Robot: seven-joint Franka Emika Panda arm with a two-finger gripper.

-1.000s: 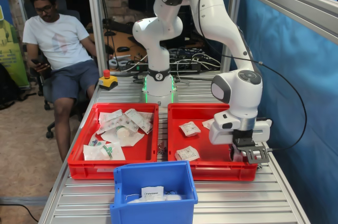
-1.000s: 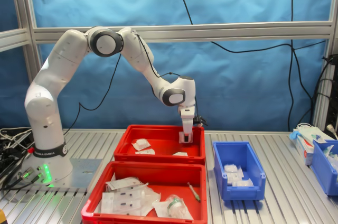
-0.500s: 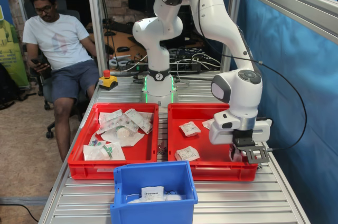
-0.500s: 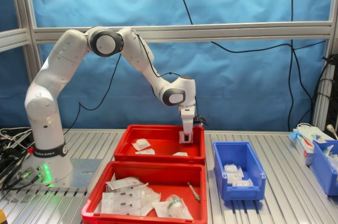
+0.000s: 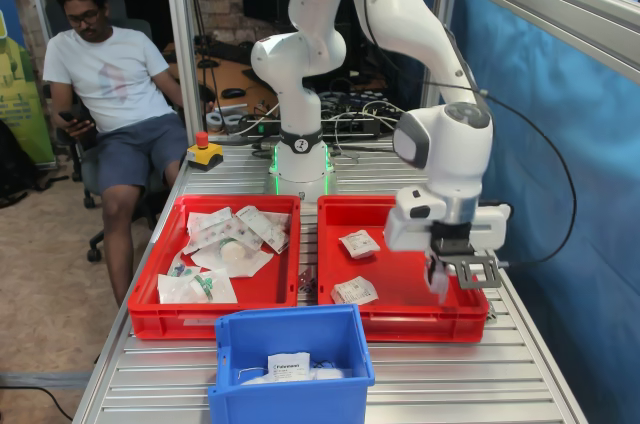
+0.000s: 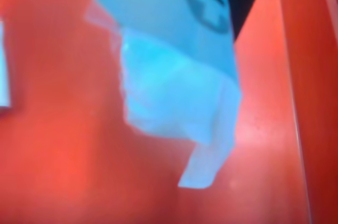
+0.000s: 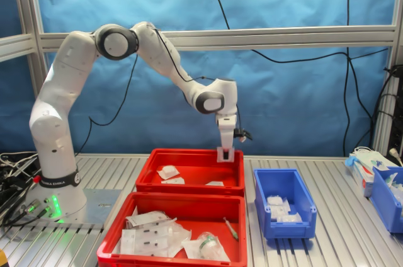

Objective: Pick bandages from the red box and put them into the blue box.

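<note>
While lifted clear of the red box (image 5: 404, 294), gripper (image 5: 440, 282) hung over that tray's corner nearest the blue curtain wall, jaws pinched on one of the bandages (image 6: 174, 94); packet dangled below the jaws in the wrist view, red floor beneath, not touching it. Same held packet visible as a small white square under the gripper (image 7: 225, 153) in the second exterior view, just above the red box's (image 7: 189, 186) rim.

Progress, judged: mid-cycle. Some white packets already inside the blue box (image 5: 290, 336), seen in both exterior views (image 7: 283, 223). Three or so more left flat on the red box floor (image 5: 357, 243), two close together, another apart. Carry across and drop for the held one not yet done; further picks likely to follow.

Materials noted:
- Held packet: thin, limp sealed pouch, white to pale blue in the wrist view, flat sealed flap trailing at its lower end. Print unreadable, blurred.
- Red box: wide, shallow, smooth glossy plastic, low straight walls.
- Blue box: narrower, deeper, thick rolled rim, same hard plastic.
- Twin red tray (image 5: 145, 316): crumpled clear wrappers, heaped, some with green bits.
- Desk (image 5: 470, 384): ribbed aluminium slats, matte silver.
</note>
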